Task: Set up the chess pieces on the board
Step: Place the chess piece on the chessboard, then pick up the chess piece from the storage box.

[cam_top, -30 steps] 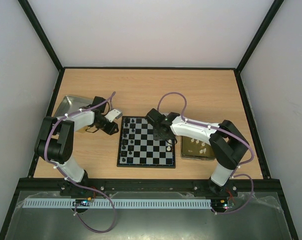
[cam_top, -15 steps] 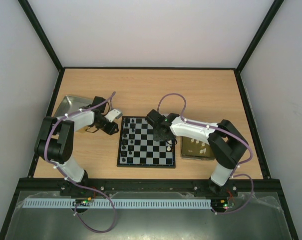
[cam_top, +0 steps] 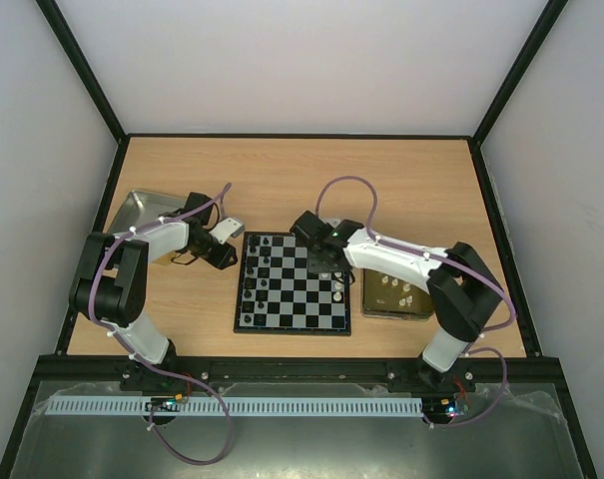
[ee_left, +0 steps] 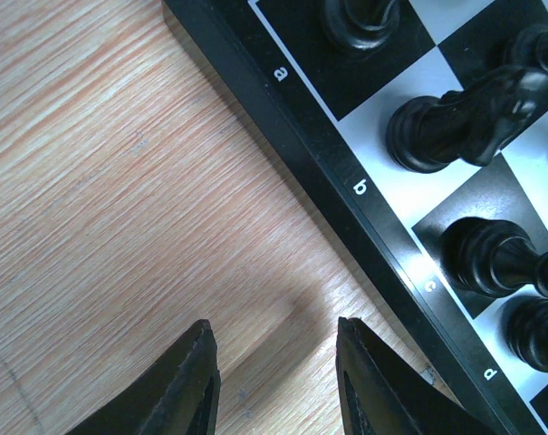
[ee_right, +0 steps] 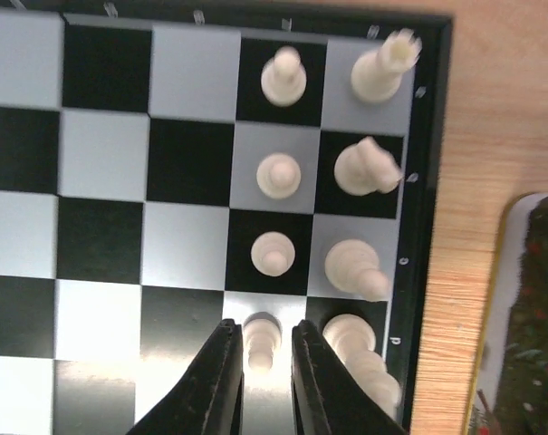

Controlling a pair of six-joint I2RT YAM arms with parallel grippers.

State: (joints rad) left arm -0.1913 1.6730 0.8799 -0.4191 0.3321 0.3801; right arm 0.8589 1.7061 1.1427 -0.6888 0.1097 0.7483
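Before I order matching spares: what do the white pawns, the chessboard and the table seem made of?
White pawns: probably moulded plastic, cream, smooth with soft sheen.
Chessboard: black and silvery squares that catch light, perhaps printed metal or plastic; glossy black rim.
Table: wood or wood-look laminate, pale straight grain; which, I cannot tell.

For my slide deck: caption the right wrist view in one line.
Right gripper straddles a white pawn on the board, beside seven other white pieces.
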